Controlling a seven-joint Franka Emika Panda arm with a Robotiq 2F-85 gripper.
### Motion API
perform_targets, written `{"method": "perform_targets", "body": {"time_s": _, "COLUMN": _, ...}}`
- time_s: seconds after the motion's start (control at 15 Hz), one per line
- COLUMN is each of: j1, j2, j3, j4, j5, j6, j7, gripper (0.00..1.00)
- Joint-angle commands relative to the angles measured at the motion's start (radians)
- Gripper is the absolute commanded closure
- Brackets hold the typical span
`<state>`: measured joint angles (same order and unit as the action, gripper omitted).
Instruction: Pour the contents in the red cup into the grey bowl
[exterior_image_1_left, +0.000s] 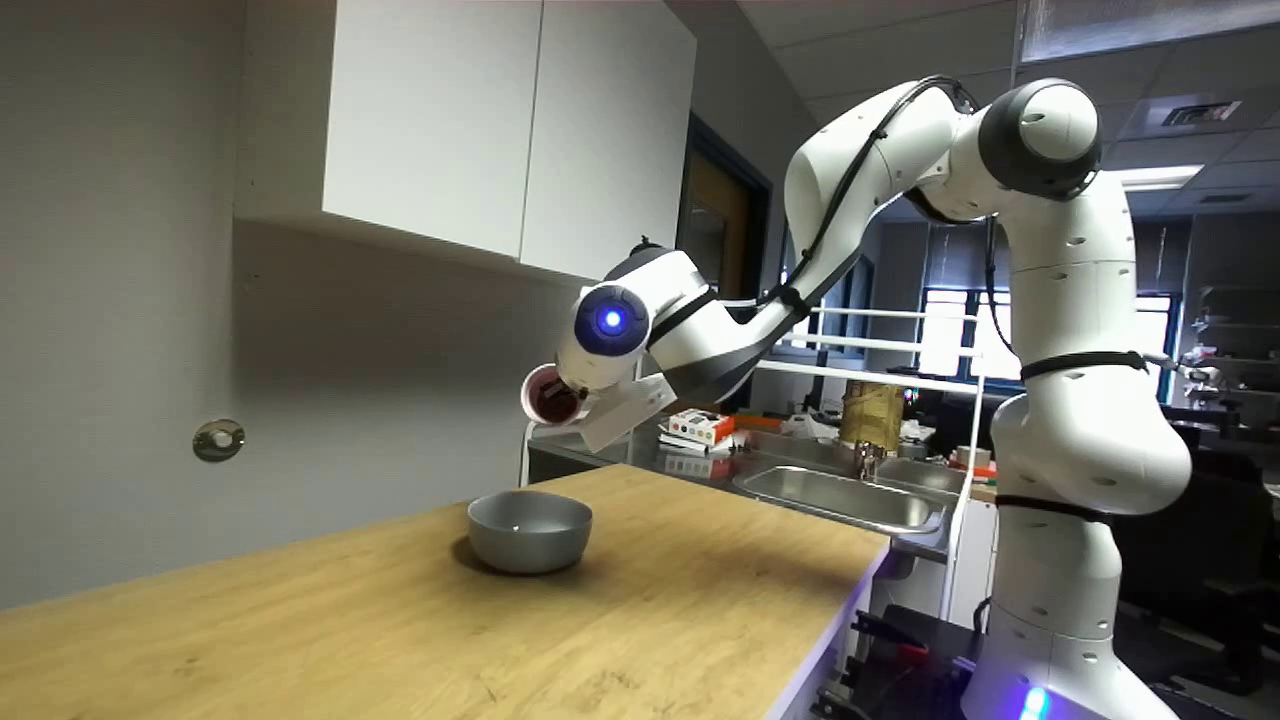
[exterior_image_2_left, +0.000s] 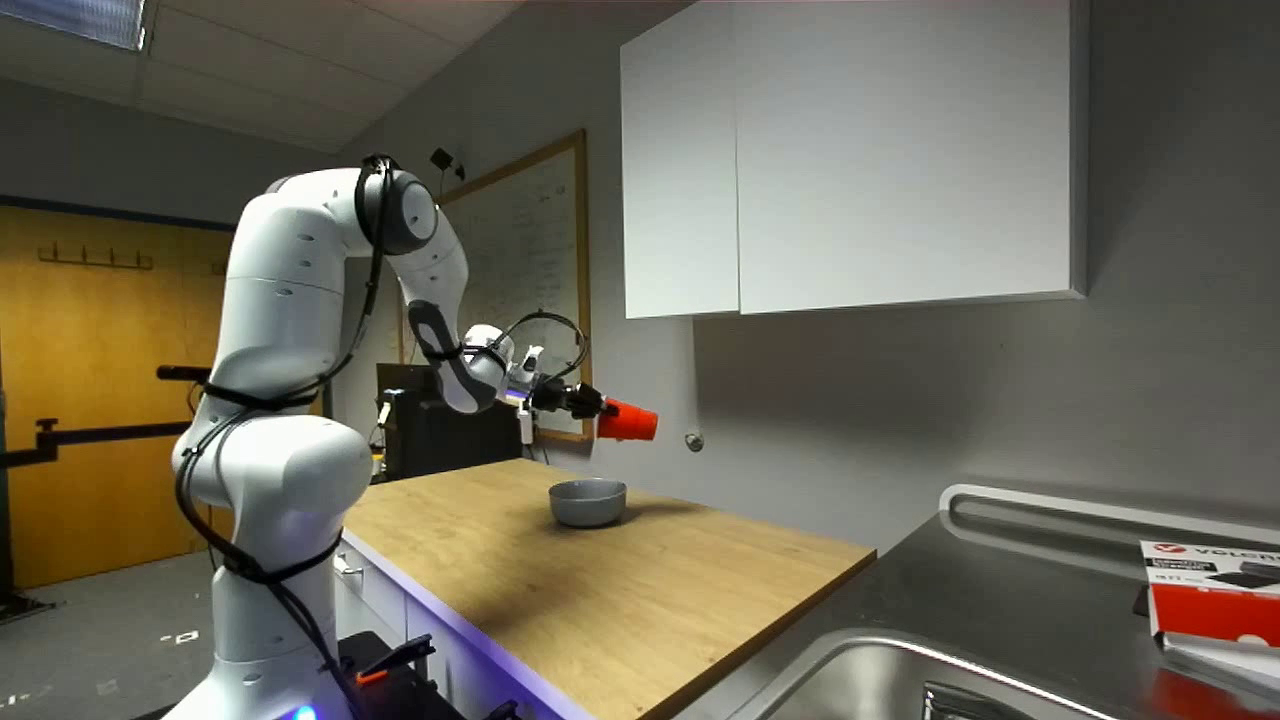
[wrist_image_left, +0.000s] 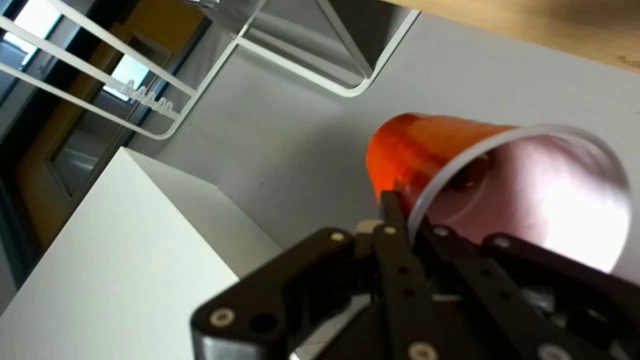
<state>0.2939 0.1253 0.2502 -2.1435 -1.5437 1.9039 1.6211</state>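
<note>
The red cup (exterior_image_1_left: 549, 394) is held in the air, tipped onto its side, above the height of the grey bowl (exterior_image_1_left: 530, 535). It also shows in an exterior view (exterior_image_2_left: 628, 421) and in the wrist view (wrist_image_left: 395, 150). Its pale-rimmed mouth faces sideways. Something dark shows inside it; I cannot tell if it is contents. The bowl stands upright on the wooden table, also in an exterior view (exterior_image_2_left: 588, 503); it is out of the wrist view. My gripper (wrist_image_left: 411, 216) is shut on the cup's wall, one finger outside and one inside the rim.
A white wall cabinet (exterior_image_1_left: 430, 120) hangs above and behind the gripper. The wooden table (exterior_image_1_left: 400, 620) ends beside a steel sink (exterior_image_2_left: 880, 680) on a dark counter. Boxes (exterior_image_2_left: 1215, 600) lie on that counter. A white metal rail (wrist_image_left: 300, 70) stands at the table's side.
</note>
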Motion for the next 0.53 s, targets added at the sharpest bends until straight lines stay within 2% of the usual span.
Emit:
{"method": "perform_targets", "body": {"time_s": 0.0, "j1": 0.012, "j2": 0.008, "j3": 0.012, "j4": -0.013, "j5": -0.086, "j6": -0.11, "j7": 0.052, "gripper": 0.98}}
{"method": "perform_targets", "body": {"time_s": 0.47, "j1": 0.022, "j2": 0.035, "j3": 0.021, "j4": -0.047, "j5": -0.185, "j6": -0.255, "j7": 0.087, "gripper": 0.98}}
